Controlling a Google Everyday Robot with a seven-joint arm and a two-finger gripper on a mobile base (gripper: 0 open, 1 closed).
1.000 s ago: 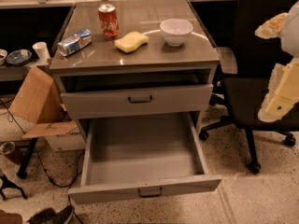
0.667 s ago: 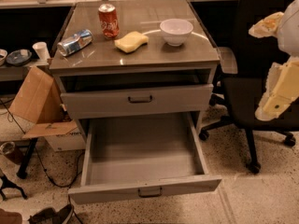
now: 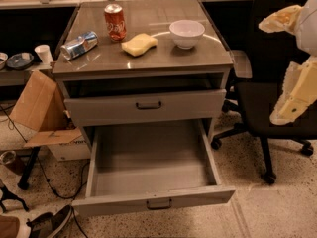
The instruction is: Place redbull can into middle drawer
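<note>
The redbull can [image 3: 79,44], silver and blue, lies on its side at the left edge of the grey cabinet top [image 3: 163,58]. The middle drawer [image 3: 148,155] is pulled far out below, and its plain grey inside holds nothing. Its dark bar handle [image 3: 159,204] faces the front. My gripper [image 3: 267,72] hangs in the air at the right edge of the view, in front of the black chair, well to the right of the cabinet. Its two cream fingers [image 3: 279,20] are spread apart with nothing between them.
A red cola can [image 3: 115,22], a yellow sponge [image 3: 139,44] and a white bowl [image 3: 186,32] stand on the cabinet top. The drawer above [image 3: 143,105] is slightly ajar. A black office chair [image 3: 270,95] stands to the right, a cardboard box [image 3: 37,103] and cables to the left.
My gripper has drifted slightly left in the view. The cans, the sponge, the bowl and both drawers have not moved.
</note>
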